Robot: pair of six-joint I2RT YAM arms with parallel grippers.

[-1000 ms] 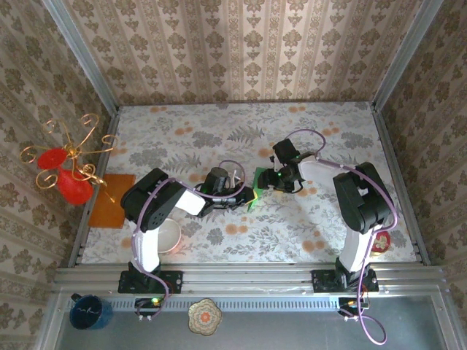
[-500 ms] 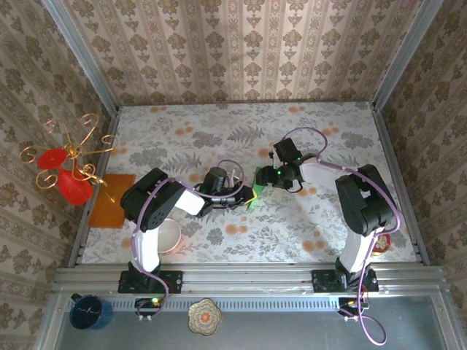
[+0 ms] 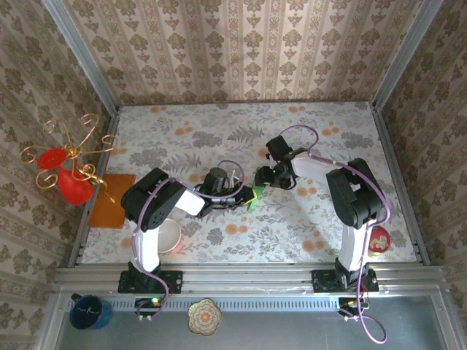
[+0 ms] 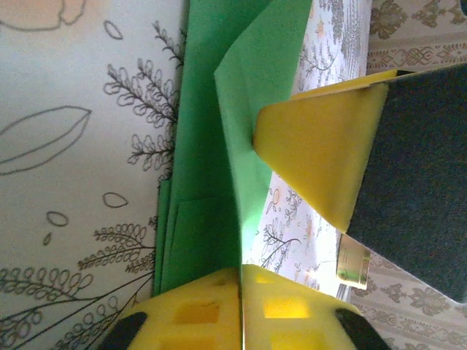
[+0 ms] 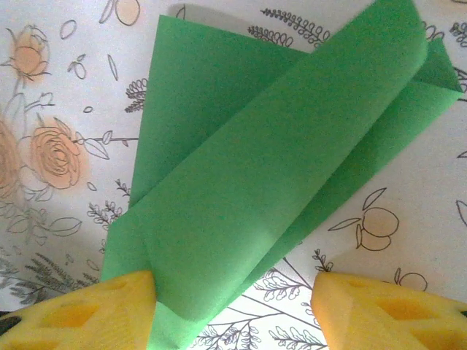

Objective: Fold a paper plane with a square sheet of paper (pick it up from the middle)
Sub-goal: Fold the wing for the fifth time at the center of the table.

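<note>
The left gripper (image 4: 241, 281) has its two yellow fingers pressed together. A raised flap of the green sheet (image 4: 208, 146) runs straight into the seam between them, so I read it as pinched on the paper. The rest of the sheet lies part-folded in flat layers on the floral tablecloth (image 4: 80, 146), near the middle of the table between the two arms. The right gripper (image 5: 232, 310) has its fingers apart, one on each side of the sheet's near end, and one of them touches the paper's edge. From the left wrist I can see one of its fingertips (image 4: 314, 157) leaning against the standing flap.

My main worry is that flap. It curves loosely and has no sharp crease, so a sideways push from the right finger could set the fold off-line or buckle it. If I close the right fingers where they stand, they may crumple the lifted layer rather than flatten it. The left pinch grips only a thin edge, so any pull along the table could drag the flat layers out of register, or tear the paper at the pinch. If I let go too soon, the flap may spring open again.
</note>
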